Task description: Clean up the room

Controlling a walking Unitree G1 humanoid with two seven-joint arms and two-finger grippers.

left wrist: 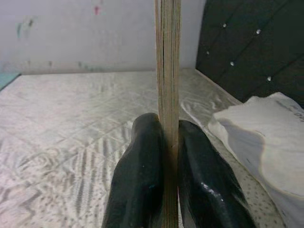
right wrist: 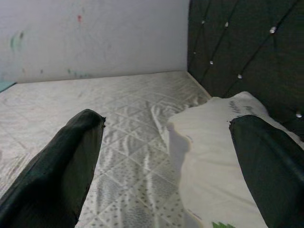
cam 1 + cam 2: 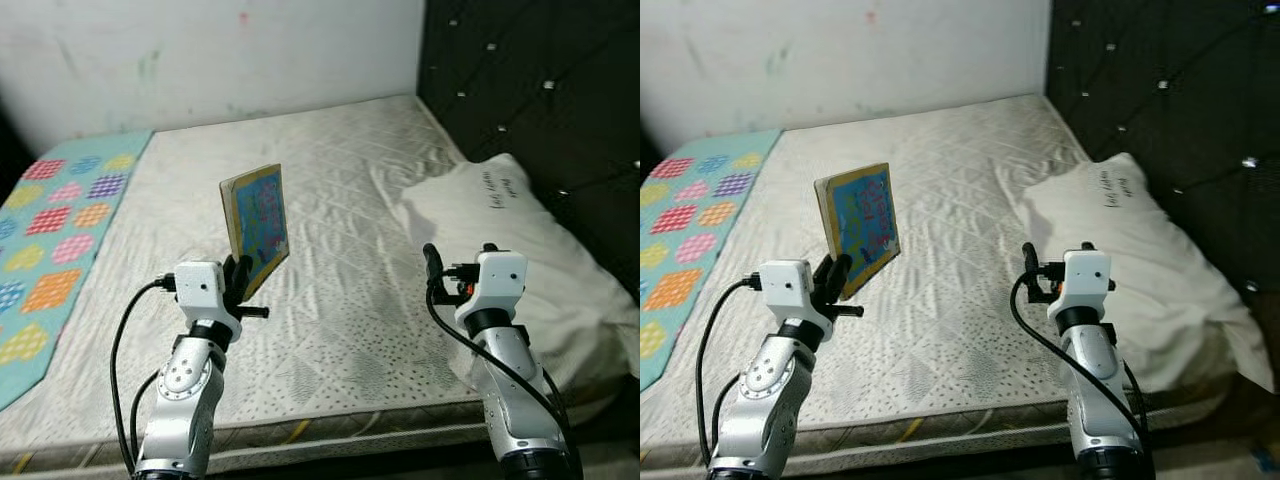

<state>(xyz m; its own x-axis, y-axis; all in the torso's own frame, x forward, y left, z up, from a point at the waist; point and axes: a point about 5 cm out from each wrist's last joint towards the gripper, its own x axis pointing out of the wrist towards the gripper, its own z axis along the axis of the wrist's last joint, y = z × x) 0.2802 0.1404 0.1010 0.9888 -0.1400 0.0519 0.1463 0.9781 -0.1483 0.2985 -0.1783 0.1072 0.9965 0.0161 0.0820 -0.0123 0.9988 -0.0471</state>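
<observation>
Book (image 3: 256, 221) cover in eye views, edge in left gripper (image 1: 168, 142) jaws; right gripper (image 2: 166, 156) jaws apart.

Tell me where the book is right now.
The book is held upright in the left gripper, raised above the mattress on the robot's left, with the patterned blanket farther left and the pillow off to the right.

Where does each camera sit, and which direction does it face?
Left eye view: on the head, looking down at the bed; both arms show, left gripper holding a book.
Right eye view: same head, same scene, with the pillow and right gripper.
Left wrist view: along fingers clamping the book's edge.
Right wrist view: along spread fingers, toward the wall.
All share the bed.
</observation>
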